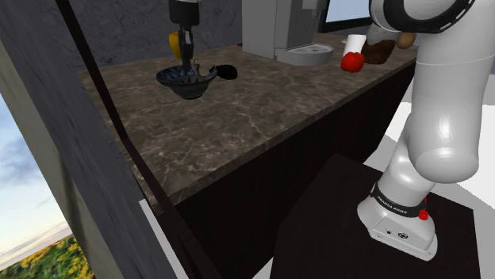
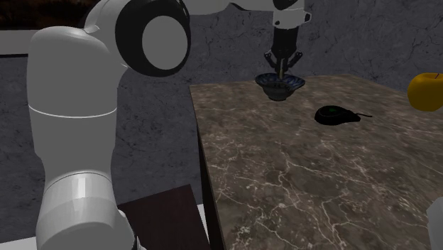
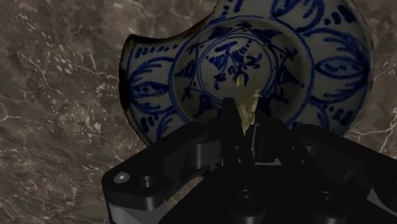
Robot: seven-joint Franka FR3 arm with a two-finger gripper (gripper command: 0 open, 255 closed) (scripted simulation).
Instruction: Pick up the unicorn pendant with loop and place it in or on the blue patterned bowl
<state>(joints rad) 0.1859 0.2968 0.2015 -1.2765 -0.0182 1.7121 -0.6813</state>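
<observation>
Fingers: the two black fingers (image 3: pixel 230 130) are drawn in to a narrow gap and pinch a small pale thing between their tips.
Pendant: the unicorn pendant (image 3: pixel 247 105) is cream-coloured and slim, and it pokes out past the fingertips. It is clasped rather than resting on anything, and I can't make out its loop.
Gripper: the gripper (image 1: pixel 186 62) hangs straight down from the arm, with its tips low over the middle of the bowl.
Bowl: the blue patterned bowl (image 3: pixel 318 63) lies directly beneath, the pendant lined up with the painted centre. I can't tell whether the pendant touches the bottom.
Counter: the dark marbled counter (image 1: pixel 262 119) carries the bowl near the wall.
Neighbours: a flat black object (image 2: pixel 336 114) lies just beside the bowl, and a yellow fruit (image 2: pixel 426 91) sits well apart.
Stage: I'd say the carrying is done and only the letting go is left.
Risk, bounce: a light pendant dropped from above could skip off the sloped wall and out over the rim.
Risk, cling: such a thin piece might hang on one pad as the jaws part, then come away off-centre.
Risk, nudge: going lower could bump the bowl and push it along the counter.
</observation>
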